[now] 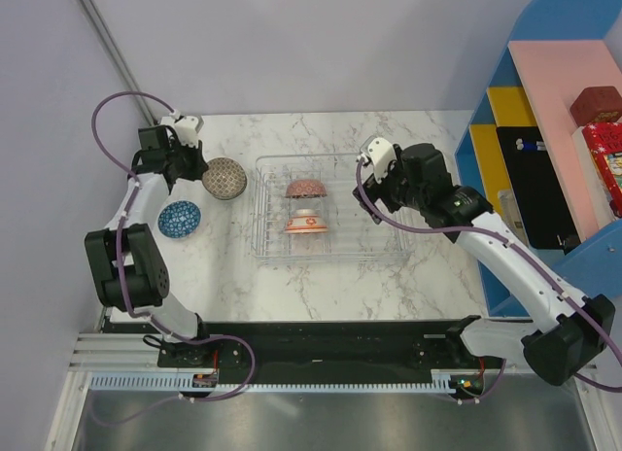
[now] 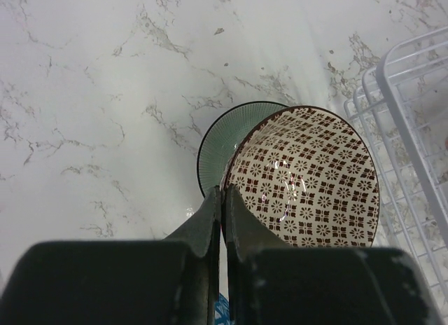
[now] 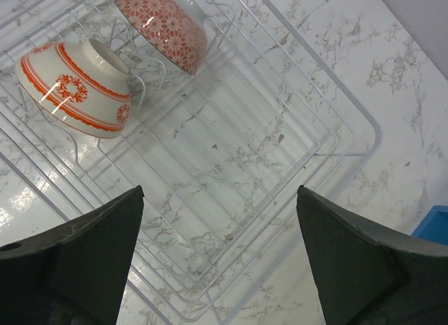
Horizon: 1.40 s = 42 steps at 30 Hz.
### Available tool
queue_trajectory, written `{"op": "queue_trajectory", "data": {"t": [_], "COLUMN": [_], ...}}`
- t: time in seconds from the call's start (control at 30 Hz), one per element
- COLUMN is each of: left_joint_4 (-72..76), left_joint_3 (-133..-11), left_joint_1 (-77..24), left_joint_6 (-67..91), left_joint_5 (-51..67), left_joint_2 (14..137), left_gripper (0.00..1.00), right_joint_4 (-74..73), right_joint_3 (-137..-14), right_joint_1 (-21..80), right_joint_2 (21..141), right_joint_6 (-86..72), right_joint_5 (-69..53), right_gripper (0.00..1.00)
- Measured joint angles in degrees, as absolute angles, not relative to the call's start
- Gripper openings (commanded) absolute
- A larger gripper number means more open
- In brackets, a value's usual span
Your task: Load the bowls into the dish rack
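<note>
At the top view's upper left, the left jaws clamp the round beige lattice ceramic bowl (image 2: 308, 178) by its rim; the right jaws gape above the clear ribbed dish rack (image 3: 245, 171).

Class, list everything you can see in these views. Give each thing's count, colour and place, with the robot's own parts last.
dish rack: one, white wire, mid-table
red-patterned bowl: one, red-orange, in rack, far left part
white bowl with orange bands: one, in rack, nearer than the red one
lattice bowl: one, beige with brown lattice, left of rack, rim pinched
green bowl: one, pale green, just behind lattice bowl
blue bowl: one, blue, on table's left
table: one, white marble
shelf unit: one, blue, pink, yellow, at right
left arm, right arm: two, black and white
left tool: shut on lattice bowl
right tool: open, over rack
</note>
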<state>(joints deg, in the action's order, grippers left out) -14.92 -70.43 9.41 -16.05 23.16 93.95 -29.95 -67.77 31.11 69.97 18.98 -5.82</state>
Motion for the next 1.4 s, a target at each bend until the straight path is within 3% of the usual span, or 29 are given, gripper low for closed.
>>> {"op": "queue_trajectory", "data": {"t": [0.43,0.7,1.13,1.4], "left_joint_4": [-17.76,-18.57,-17.39,-16.03], "left_joint_3": [-71.61,-74.19,-85.86,-90.35], "left_joint_1": [9.41,0.73,-11.07,-16.64], "left_joint_6": [-12.36,-10.52,-7.01,-4.8], "left_joint_5": [34.65,39.51,46.92,49.23], "left_joint_2": [82.7,82.39,92.86,99.72], "left_gripper": [0.02,0.02,0.02,0.02], "right_joint_4": [-27.62,-23.53,-4.62,6.9], "right_joint_3": [-81.32,-85.47,-74.85,-70.13], "right_joint_1": [31.0,28.08,12.25,10.94], "right_joint_2": [78.61,83.85,93.32,93.89], "right_joint_6": [7.14,-5.17,-30.79,-40.77], "right_joint_5": [-11.29,-24.51,-54.35,-63.86], "right_gripper": [0.97,0.97,0.98,0.98]}}
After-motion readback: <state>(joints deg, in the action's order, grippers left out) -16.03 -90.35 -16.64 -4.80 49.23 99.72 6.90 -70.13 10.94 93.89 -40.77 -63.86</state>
